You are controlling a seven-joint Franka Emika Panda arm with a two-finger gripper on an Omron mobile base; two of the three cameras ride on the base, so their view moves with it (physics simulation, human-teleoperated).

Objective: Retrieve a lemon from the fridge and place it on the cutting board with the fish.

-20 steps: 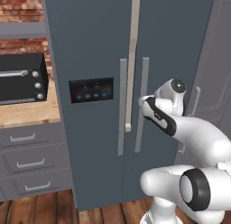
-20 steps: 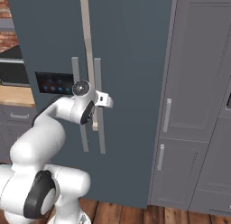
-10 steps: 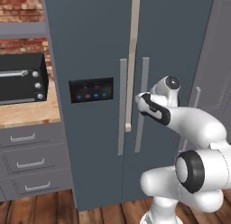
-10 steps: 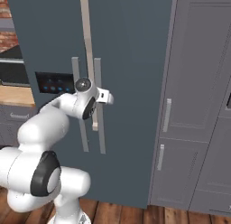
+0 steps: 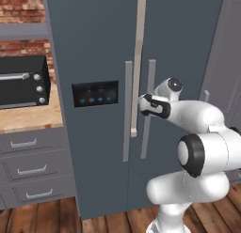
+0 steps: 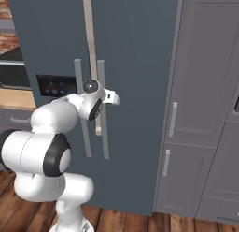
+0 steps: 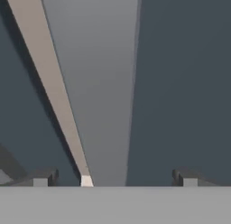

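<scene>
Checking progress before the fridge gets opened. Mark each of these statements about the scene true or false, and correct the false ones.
1. Both fridge doors are shut. True.
2. The gripper has its jaws shut. False: they stand wide open, with a door handle between them.
3. A black oven sits on the counter left of the fridge. True.
4. The lemon lies on the counter beside the oven. False: no lemon is in sight.
5. The gripper is up at the fridge's handles, about level with the blue-lit panel. True.
6. The drawers under the counter are pulled open. False: they are closed.
</scene>
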